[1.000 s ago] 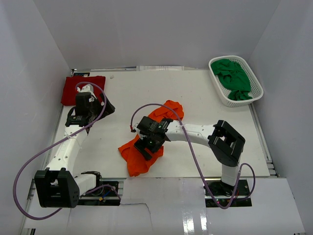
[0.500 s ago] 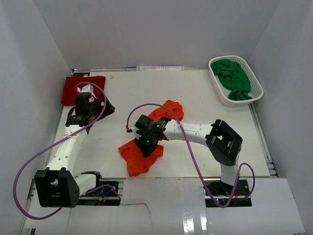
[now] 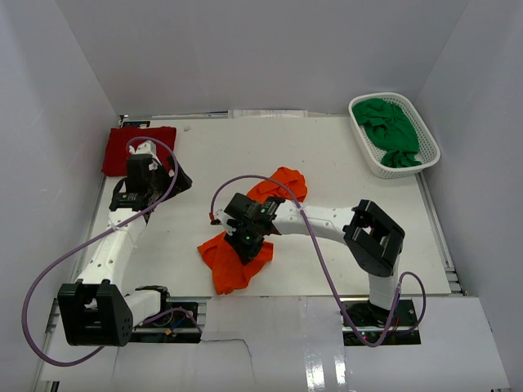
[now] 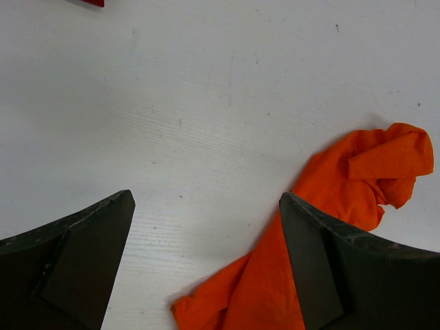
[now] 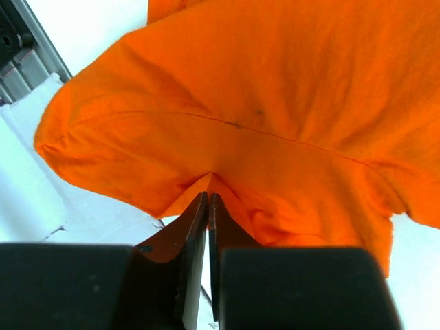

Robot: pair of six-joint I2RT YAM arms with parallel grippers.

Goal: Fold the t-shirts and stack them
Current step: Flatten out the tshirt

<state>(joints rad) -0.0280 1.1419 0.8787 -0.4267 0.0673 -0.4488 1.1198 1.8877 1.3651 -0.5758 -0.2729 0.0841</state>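
The bright orange t-shirt (image 3: 237, 263) lies crumpled mid-table, stretching up to a bunched end (image 3: 282, 184). My right gripper (image 3: 243, 243) sits on its lower part, shut on a pinched fold of the orange cloth (image 5: 210, 180). The dark red t-shirt (image 3: 122, 149) lies folded at the far left corner. The green t-shirt (image 3: 391, 131) is heaped in the white basket. My left gripper (image 3: 174, 181) hangs wide open over bare table between the red and orange shirts; its wrist view shows the orange t-shirt (image 4: 357, 179) at lower right, nothing between the fingers (image 4: 82, 268).
The white mesh basket (image 3: 366, 159) stands at the far right corner. White walls close in the table on three sides. The right arm's elbow (image 3: 376, 237) and purple cables arch over the near table edge.
The right gripper has dropped slightly left onto the orange shirt and closed on a fold of it. The left arm has not moved.
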